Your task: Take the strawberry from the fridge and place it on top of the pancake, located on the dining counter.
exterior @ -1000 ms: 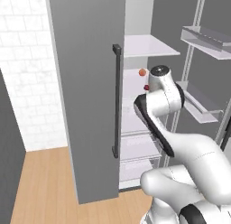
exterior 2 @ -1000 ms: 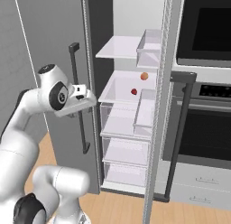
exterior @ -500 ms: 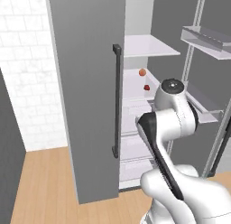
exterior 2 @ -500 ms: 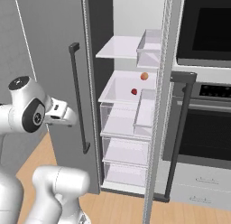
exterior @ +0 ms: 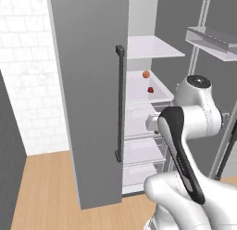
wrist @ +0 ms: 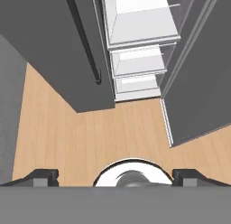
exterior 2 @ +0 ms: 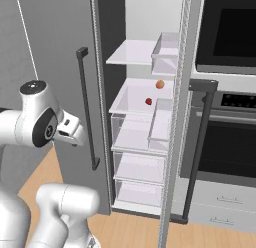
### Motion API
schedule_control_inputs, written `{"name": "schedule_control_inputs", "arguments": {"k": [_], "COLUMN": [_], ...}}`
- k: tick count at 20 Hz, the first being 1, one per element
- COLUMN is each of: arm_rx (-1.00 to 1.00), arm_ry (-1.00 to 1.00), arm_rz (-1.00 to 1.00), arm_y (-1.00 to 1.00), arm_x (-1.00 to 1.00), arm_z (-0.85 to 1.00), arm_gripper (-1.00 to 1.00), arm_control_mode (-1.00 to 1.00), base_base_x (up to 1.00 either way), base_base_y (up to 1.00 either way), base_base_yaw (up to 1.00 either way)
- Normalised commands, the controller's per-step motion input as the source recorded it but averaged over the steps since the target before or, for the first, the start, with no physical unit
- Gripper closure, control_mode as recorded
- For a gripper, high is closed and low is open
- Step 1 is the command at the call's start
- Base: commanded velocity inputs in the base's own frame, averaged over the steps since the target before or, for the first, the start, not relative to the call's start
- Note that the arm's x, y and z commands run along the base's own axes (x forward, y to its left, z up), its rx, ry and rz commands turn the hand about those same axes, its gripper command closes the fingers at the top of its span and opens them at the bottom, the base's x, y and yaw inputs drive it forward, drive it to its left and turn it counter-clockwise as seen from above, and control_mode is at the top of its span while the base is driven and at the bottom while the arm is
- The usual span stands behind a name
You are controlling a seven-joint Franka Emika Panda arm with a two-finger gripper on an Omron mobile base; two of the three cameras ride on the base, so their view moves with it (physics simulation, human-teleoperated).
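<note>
Right base view shows the gripper (exterior 2: 75,133) pulled well back from the fridge (exterior 2: 60,67), hanging outside the closed door (exterior 2: 65,92) at about drawer height, whereas a second ago it was raised near the middle shelf and half a second ago it had already swung out toward the left edge of the picture; the arm has been folding back and down rather than reaching in; hand view confirms the retreat, since the fingertips (wrist: 43,177) stand wide apart with nothing between them and look down at the wood floor (wrist: 90,137), with the lower drawers (wrist: 135,60) ahead and above; the strawberry (exterior 2: 148,101) has not moved, lying on the white middle shelf (exterior 2: 132,94) well above and far forward of the gripper, just in front of the orange fruit (exterior 2: 160,84); left base view places the berry (exterior: 150,90) beyond the door handle (exterior: 119,104); judged from this, the fridge stands open and the grasp is not yet begun, so the hand probably needs to rise and tip forward to approach the shelf.
</note>
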Motion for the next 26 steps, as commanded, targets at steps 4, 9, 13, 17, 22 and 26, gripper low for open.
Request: {"name": "schedule_control_inputs", "arguments": {"k": [4, 9, 13, 17, 22, 26], "arm_rx": [0.00, -0.02, -0.06, 0.00, 0.00, 0.00], "arm_ry": [-0.07, -0.33, -0.21, -0.03, 0.00, 0.00], "arm_rz": [-0.02, -0.05, -0.04, 0.00, 0.00, 0.00], "arm_y": [-0.30, -0.08, -0.06, 0.00, 0.00, 0.00], "arm_x": [-0.44, -0.27, -0.09, -0.01, 0.00, 0.00], "arm_z": [-0.31, -0.53, -0.14, -0.03, 0.00, 0.00], "arm_gripper": [-1.00, -1.00, -1.00, -1.00, -1.00, -1.00], "arm_control_mode": [-1.00, -1.00, -1.00, -1.00, -1.00, -1.00], "base_base_x": [0.00, 0.00, 0.00, 0.00, 0.00, 0.00], "base_base_y": [0.00, 0.00, 0.00, 0.00, 0.00, 0.00], "base_base_yaw": [0.00, 0.00, 0.00, 0.00, 0.00, 0.00]}}
